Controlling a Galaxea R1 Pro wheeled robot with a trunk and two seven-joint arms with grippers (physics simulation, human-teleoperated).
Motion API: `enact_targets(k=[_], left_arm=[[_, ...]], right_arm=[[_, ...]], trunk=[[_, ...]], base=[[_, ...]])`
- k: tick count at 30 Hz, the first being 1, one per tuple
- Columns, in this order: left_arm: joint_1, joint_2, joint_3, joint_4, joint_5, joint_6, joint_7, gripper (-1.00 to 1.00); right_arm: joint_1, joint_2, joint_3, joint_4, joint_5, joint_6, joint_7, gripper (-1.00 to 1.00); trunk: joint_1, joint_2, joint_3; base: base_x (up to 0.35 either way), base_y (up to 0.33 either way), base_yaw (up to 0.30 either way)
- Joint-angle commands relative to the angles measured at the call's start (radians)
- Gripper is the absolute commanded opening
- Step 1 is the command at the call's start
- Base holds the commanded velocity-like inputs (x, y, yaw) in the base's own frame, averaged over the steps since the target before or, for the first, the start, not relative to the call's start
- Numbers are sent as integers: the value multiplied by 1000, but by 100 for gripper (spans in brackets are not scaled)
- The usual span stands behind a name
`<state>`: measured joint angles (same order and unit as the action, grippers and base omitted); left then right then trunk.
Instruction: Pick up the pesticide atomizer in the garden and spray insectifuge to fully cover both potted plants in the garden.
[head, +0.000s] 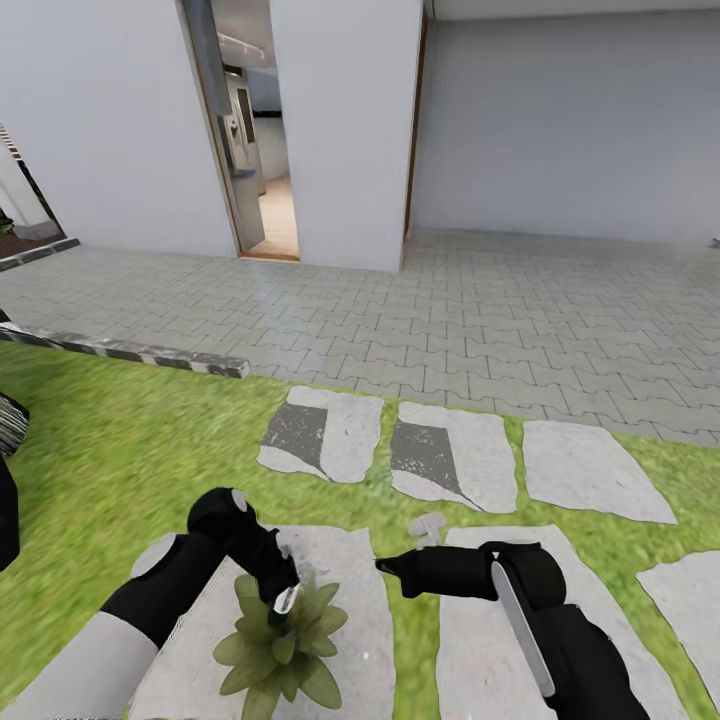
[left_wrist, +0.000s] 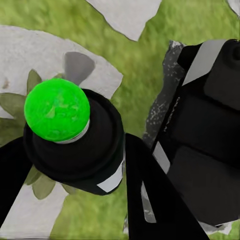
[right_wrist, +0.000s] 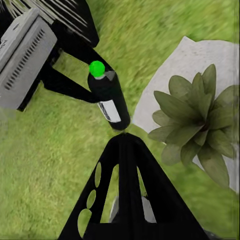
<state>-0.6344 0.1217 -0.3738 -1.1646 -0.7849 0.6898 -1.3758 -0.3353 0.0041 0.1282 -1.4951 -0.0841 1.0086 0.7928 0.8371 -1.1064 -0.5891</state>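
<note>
Nearest the robot, a potted plant (head: 275, 650), a low rosette of pointed olive leaves, sits on a pale stepping stone (head: 345, 590) in the lawn (head: 120, 450). Directly over its leaves hangs the left gripper (head: 283, 592), its fingers (left_wrist: 150, 200) clamped on either side of the pesticide atomizer (right_wrist: 110, 97). The dark bottle with a white label patch is tilted, and a bright green ball (left_wrist: 56, 109) sits at its tip. The pick-up part of the job therefore looks finished, and the bottle is in place for the first plant. No mist or coating can be made out on the leaves, so whether spraying has started cannot be told. Just beside the plant, the right gripper (head: 382, 566) points toward the bottle with its fingers pressed together to a point, holding nothing and touching nothing. By my reckoning, what remains is covering this rosette fully and then treating the second plant. Farther out lie more stepping stones (head: 450, 455), then the grey brick patio (head: 500, 310), and beyond it a white wall with an open doorway (head: 265, 180).
</note>
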Motion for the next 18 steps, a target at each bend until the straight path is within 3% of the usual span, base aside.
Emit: enact_targets(k=[1,2,6,10,13,16,18], left_arm=[[-1,3,13,-3,-5,8,-3,-100],[-1,4,61,-5,-5,8,-3,-100],[1,3,178,-8,-6,10,2,-100],[0,0,203,-51,-7,15,11,-100],[12,-3,226,-105,-7,34,103,-100],[69,-3,325,-134,-7,78,258,-100],[84,-4,364,-139,-7,86,353,-100]], right_arm=[[-1,-5,-1,-1,-7,8,-4,-100],[0,-26,-1,-1,-6,8,-4,100],[2,-65,-2,0,-6,8,-5,100],[2,-71,-2,0,-6,3,-8,100],[4,-71,-4,13,0,-5,-22,100],[5,-71,-5,108,62,-61,-118,100],[5,-66,-6,173,111,-124,-205,100]], trunk=[[0,-1,-1],[0,-1,-1],[0,-1,-1],[0,-1,-1],[0,-1,-1],[0,-1,-1],[0,-1,-1]], base=[[0,0,0],[0,0,0],[0,0,0],[0,0,0],[0,0,0],[0,0,0],[0,0,0]])
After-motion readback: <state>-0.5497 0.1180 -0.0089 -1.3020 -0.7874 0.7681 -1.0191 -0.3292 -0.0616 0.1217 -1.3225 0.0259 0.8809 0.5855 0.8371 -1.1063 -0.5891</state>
